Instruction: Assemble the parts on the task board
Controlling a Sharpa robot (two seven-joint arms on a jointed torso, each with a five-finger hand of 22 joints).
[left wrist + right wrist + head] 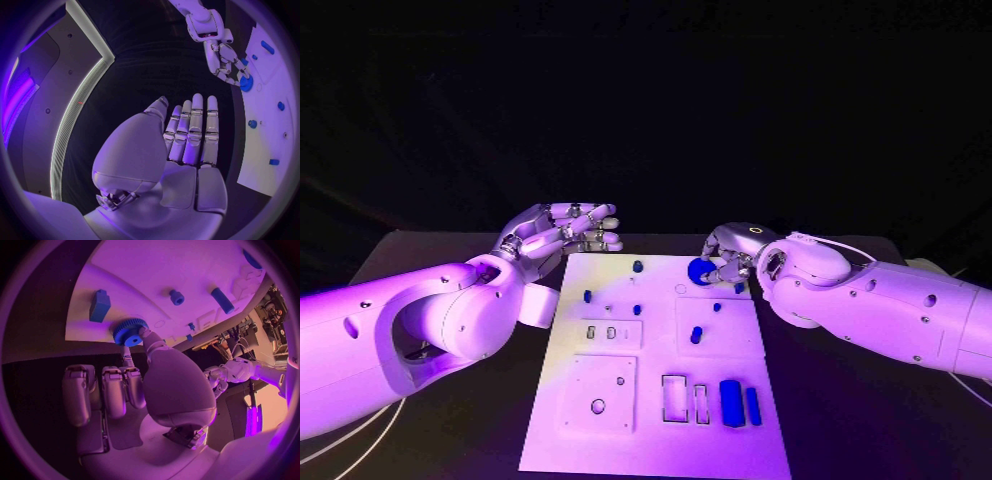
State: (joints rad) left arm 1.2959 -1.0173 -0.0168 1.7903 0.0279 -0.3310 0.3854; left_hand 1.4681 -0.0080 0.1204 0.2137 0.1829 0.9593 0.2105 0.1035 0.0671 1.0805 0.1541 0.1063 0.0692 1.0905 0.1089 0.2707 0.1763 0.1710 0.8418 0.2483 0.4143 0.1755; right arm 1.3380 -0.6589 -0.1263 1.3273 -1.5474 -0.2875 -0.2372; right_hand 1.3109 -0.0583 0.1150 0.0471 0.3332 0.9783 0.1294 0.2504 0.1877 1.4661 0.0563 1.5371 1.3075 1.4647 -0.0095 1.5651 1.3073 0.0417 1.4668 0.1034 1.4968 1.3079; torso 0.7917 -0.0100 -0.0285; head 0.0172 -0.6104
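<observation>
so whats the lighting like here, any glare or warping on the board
Head view: purple light over everything, the task board palest at its far left corner, dark surroundings. Left wrist view: fisheye bends the board's edge. Right wrist view: same curving, the blue gear at the right hand reads sharp.

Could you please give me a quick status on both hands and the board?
Right hand pinches blue gear at task board far edge. Left hand open, holding nothing, beside the board. Nothing in the way.
</observation>
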